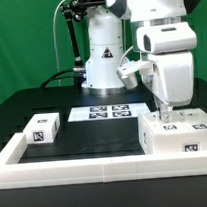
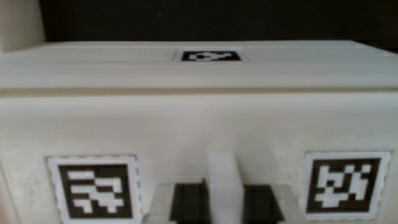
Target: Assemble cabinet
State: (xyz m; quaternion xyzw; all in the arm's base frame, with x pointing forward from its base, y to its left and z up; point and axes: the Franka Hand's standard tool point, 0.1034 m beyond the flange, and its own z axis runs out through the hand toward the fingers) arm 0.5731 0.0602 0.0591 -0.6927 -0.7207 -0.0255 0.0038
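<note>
Half the gripper (image 1: pixel 168 113) is cropped in wrist view, but it's clamping something. White boxy plastic cabinet shell (image 1: pixel 179 134) sits near, exterior view's right, on the black bench (image 1: pixel 94 137), long side left-right.

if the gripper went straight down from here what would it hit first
Probably the white cabinet body right under the gripper; its top face fills the wrist view, though the gap is unclear.

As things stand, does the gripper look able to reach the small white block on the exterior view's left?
Probably yes: the small block lies alone on the table, nothing over it. The gripper, low at the cabinet shell, must lift and cross.
</note>
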